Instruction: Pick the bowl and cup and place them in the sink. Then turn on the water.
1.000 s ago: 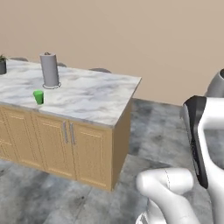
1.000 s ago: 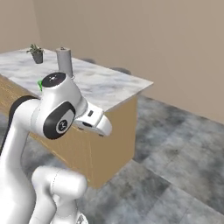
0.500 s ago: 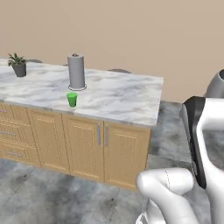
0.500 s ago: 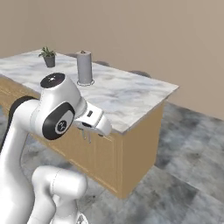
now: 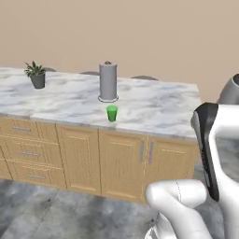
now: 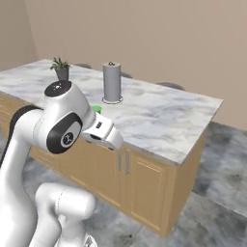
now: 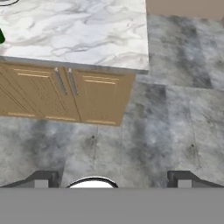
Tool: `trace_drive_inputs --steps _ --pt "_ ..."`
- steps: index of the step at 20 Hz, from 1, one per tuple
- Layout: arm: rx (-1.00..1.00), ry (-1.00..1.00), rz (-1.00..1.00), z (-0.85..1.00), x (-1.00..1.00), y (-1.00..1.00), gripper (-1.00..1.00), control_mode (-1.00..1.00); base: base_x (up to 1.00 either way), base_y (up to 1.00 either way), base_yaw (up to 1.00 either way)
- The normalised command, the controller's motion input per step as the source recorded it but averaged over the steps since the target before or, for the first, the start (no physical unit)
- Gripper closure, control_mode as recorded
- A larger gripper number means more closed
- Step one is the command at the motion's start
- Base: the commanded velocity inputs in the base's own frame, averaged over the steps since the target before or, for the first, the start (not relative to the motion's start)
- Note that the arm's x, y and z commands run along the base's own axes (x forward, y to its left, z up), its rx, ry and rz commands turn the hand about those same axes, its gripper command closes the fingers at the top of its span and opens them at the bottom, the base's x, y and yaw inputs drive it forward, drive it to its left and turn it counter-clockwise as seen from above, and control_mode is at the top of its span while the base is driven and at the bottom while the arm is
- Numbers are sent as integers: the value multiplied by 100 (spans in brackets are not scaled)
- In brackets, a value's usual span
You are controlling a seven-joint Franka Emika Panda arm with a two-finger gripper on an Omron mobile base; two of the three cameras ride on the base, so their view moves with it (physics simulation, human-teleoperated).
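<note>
Only a thin slice of the cup (image 7: 1, 36) peeks in at the edge of my hand view, and my own arm hides most of it from the right. From the left I see the whole cup (image 5: 111, 113) standing near the front of the marble counter (image 5: 154, 107), just before the paper towel roll (image 5: 108, 81) (a potted plant (image 5: 36, 74) sits far off). My gripper (image 7: 111, 178) is wide open, holding nothing, above the floor (image 7: 175, 113).

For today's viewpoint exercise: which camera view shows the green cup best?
The left base view: the whole cup stands unobstructed on the counter, in front of the grey cylinder. In the right base view the arm hides most of it; the hand view catches just a sliver at its left edge.
</note>
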Motion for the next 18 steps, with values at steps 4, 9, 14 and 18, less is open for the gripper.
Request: trace_drive_inputs --steps 4,9,14,18 --pt "0 0 0 0 0 0 -100 100 35 80 -28" --pt "0 0 0 0 0 0 -100 100 38 71 -31" --pt "0 0 0 0 0 0 -100 100 40 70 -30" --pt "0 0 0 0 0 0 -100 100 40 68 -29"
